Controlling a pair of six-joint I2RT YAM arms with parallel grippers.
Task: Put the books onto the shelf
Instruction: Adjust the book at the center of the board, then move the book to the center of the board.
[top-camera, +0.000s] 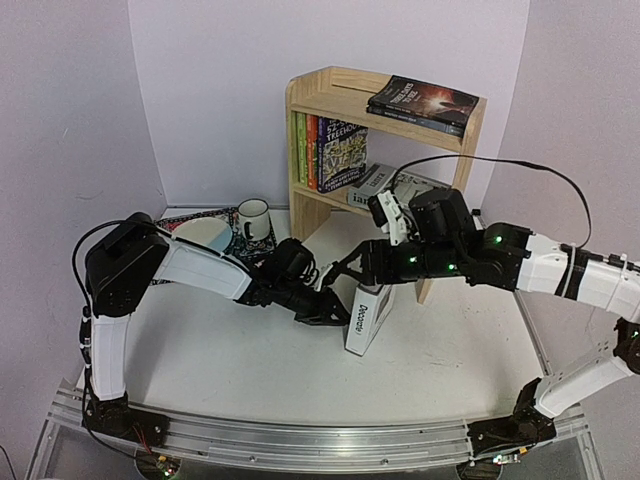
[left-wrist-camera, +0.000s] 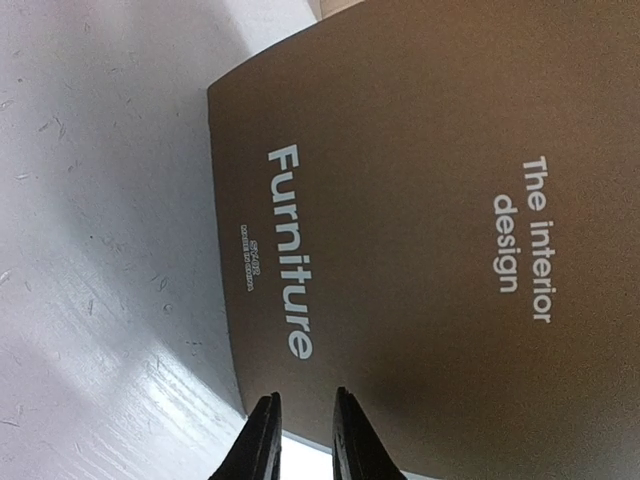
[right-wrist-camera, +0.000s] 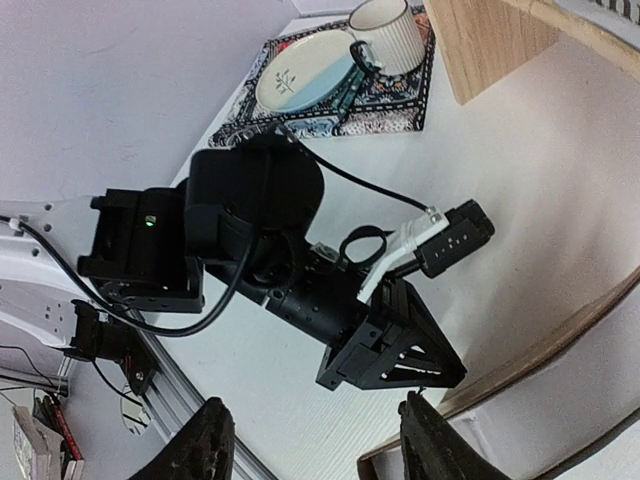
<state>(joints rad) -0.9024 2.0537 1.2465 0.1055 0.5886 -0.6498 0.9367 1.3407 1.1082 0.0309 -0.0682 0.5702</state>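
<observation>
The thick brown-and-white "Decorate" book (top-camera: 367, 318) stands on its edge on the table in front of the shelf (top-camera: 312, 105). Its brown cover (left-wrist-camera: 420, 220) fills the left wrist view. My left gripper (top-camera: 335, 306) is nearly shut with nothing in it, and its fingertips (left-wrist-camera: 262, 430) rest at the cover's lower edge. My right gripper (top-camera: 352, 270) hangs open over the book's top edge (right-wrist-camera: 580, 410), one finger (right-wrist-camera: 432, 440) beside its corner. Two dark books (top-camera: 425, 103) lie on the top board. Green, orange and dark blue paperbacks (top-camera: 328, 152) stand on the lower board beside a flat grey book (top-camera: 375, 185).
A patterned mat (top-camera: 190, 213) with a plate (top-camera: 205, 236) and a striped mug (top-camera: 253, 218) lies left of the shelf, behind my left arm. The mat (right-wrist-camera: 400, 110) also shows in the right wrist view. A metal rail (top-camera: 300, 440) runs along the near table edge.
</observation>
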